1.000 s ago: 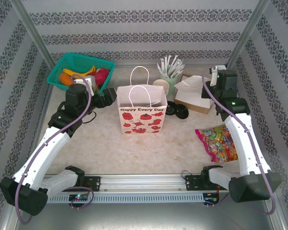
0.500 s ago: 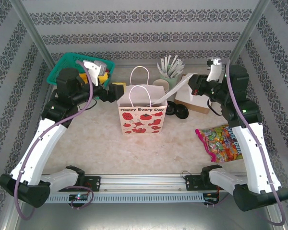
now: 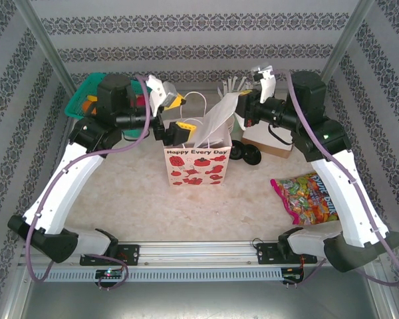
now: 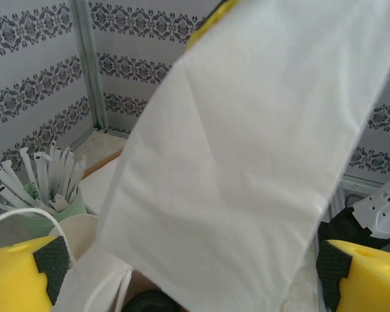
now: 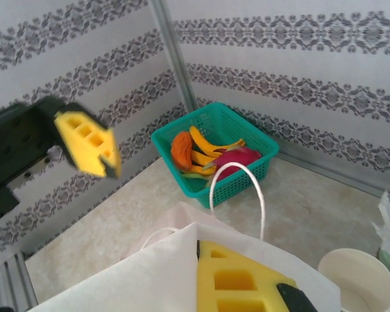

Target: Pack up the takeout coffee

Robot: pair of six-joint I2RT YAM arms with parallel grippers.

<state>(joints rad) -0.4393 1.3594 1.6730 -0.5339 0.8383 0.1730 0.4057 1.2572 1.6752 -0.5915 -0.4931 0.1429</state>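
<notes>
1. hanging from the right gripper (image 3: 243,109) at upper centre of the overhead frame, a white paper sheet (image 3: 216,123) slants down and left to the mouth of the "happy every day" gift bag (image 3: 194,166); the gripper is pinched closed on the sheet's upper end.
2. the left gripper (image 3: 179,114), just left of the bag's handles in the overhead frame, has its 2 yellow fingers (image 3: 175,102) spread wide, with nothing clamped between them.
3. in the left wrist frame the sheet crosses from upper right to lower left, and the fingers' black pads (image 4: 52,260) sit at the 2 bottom corners, apart from each other.
4. the takeout coffee cup (image 5: 354,279) stands upright at the lower right of the right wrist frame, beyond the bag. its top is open, its cream inside shows, and neither gripper is on it.
5. a mint-green holder of white sticks (image 4: 45,218) stands just beside the cup, at the lower left of the left wrist frame.
6. a green basket (image 5: 214,153) of coloured toy food sits at the centre of the right wrist frame.
7. on the table (image 3: 139,199) in the overhead frame, loose black lids (image 3: 246,154) lie just right of the bag, and a candy bag (image 3: 306,196) lies at right.
</notes>
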